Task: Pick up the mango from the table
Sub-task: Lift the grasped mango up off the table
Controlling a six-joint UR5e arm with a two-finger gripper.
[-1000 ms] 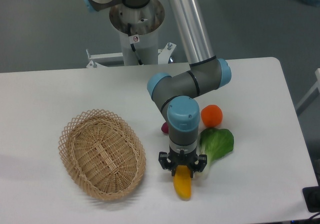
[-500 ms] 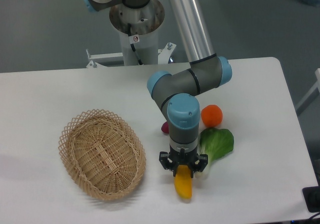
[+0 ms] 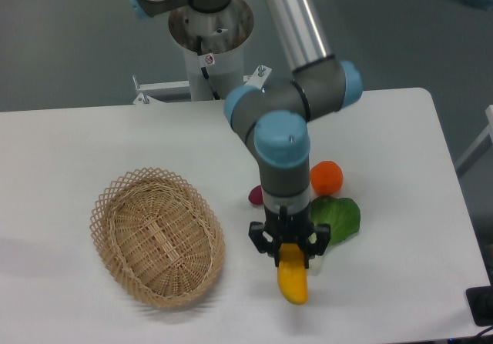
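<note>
The mango is a smooth yellow-orange oval fruit. Its upper end sits between the fingers of my gripper, which is shut on it. The mango hangs from the gripper, lifted a little above the white table, near the front edge. The arm's wrist stands straight above it and hides the top of the fruit.
A woven wicker basket lies to the left of the gripper. A green bok choy and a round orange fruit lie just behind and right of the gripper, and a small purple sweet potato just behind and slightly left of it. The robot base stands at the table's back edge.
The gripper has risen with the mango held in it and shifted slightly right. The mango has left the tabletop. The other things have not moved.
</note>
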